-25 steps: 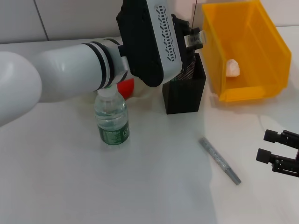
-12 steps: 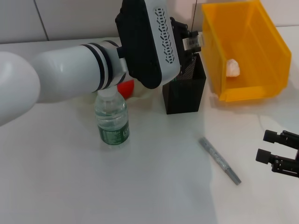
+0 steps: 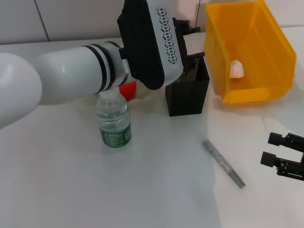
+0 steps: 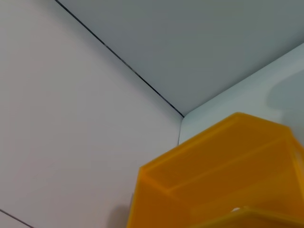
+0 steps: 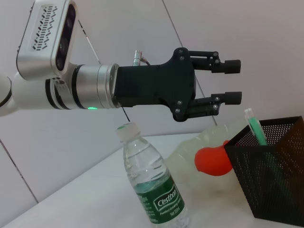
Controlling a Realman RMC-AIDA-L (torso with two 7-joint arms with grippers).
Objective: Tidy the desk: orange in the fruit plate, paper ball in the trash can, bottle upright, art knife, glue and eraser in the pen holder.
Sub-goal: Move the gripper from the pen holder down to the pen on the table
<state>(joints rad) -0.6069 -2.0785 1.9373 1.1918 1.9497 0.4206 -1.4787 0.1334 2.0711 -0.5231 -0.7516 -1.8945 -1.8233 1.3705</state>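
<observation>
So we see the left gripper [image 5: 232, 81] half open and empty above the pen holder [image 3: 188, 90], glue [image 5: 255, 127] inside it. Knife [image 3: 223, 163] lies on the desk, near the open right gripper [image 3: 274, 148].

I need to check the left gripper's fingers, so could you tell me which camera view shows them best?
The right wrist view: the left gripper appears side-on, open and empty above the pen holder. In the head view the arm's own body hides most of it. The left wrist view shows no fingers.
</observation>
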